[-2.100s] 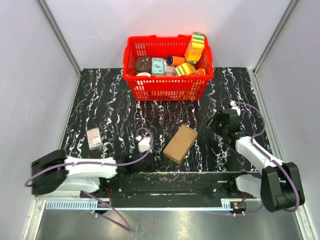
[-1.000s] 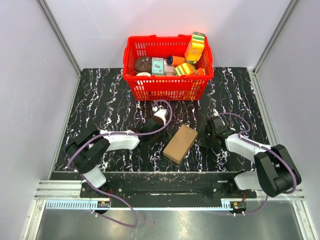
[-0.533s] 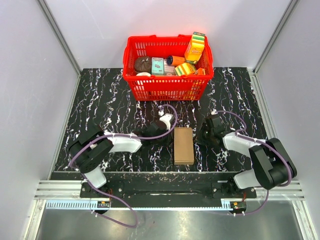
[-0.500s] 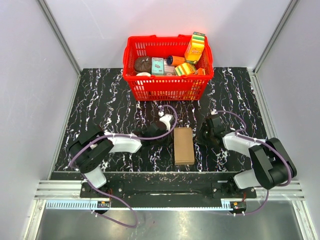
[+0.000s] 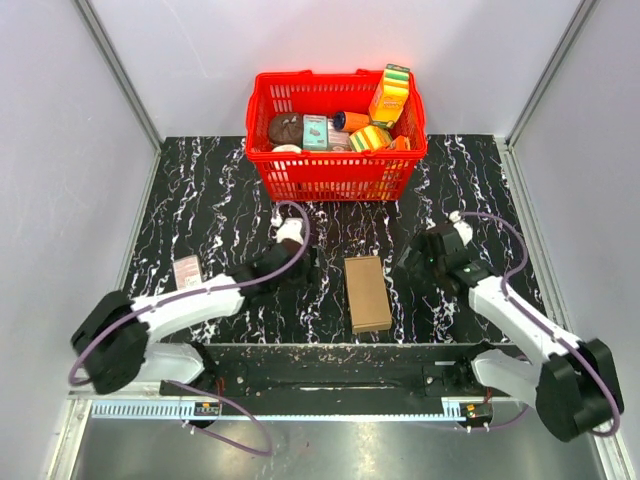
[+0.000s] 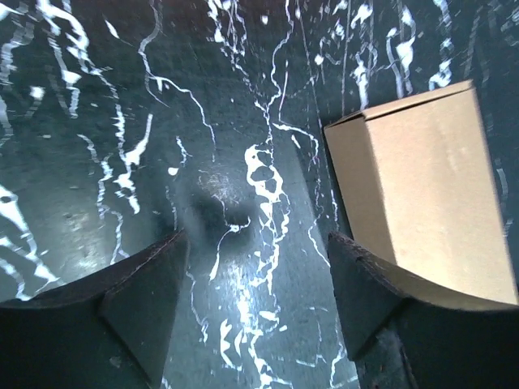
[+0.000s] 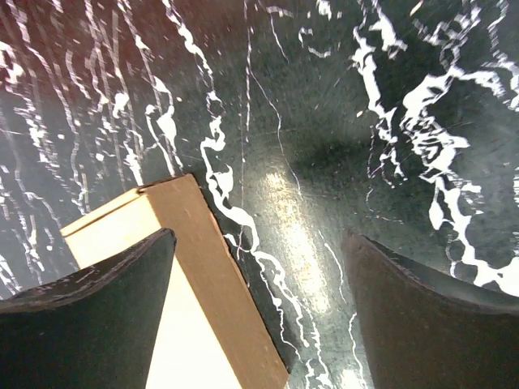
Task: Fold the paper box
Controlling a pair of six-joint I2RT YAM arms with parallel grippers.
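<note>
Tabletop [image 5: 200, 200]: black marble look with white veins, walled in pale grey on three sides.

Small packet [image 5: 187, 271]: pale, with a reddish print, lying flat near the left edge of the tabletop, just beyond the left arm and well apart from the box.

Left arm [image 5: 180, 305]: lies low, reaching from the near left corner towards the middle.

Left claw [image 5: 300, 268]: fingers spread wide with nothing between them. The left wrist view shows the left claw [image 6: 255, 239] over bare tabletop with the box just beside its right finger [image 6: 365, 292]. I cannot tell whether that finger touches the box.

Basket [image 5: 335, 175]: red plastic, at the far middle of the tabletop. It holds colourful packages, and a yellow and green one [image 5: 390, 92] stands up in its right corner.

Box [image 5: 367, 292]: plain brown cardboard, closed up as a slim carton. It lies flat on the near middle of the tabletop, long side running from near to far, between the two claws and held by neither. It shows at the right in the left wrist view [image 6: 430, 203] and at the lower left in the right wrist view [image 7: 215, 284].

Right claw [image 5: 415, 258]: also spread wide and holding nothing, near the far right corner of the box. In the right wrist view the right claw [image 7: 258, 239] is over bare tabletop, and its left finger [image 7: 97, 308] overlaps the box's top face.

Right arm [image 5: 520, 320]: runs from the near right corner in towards the middle.
</note>
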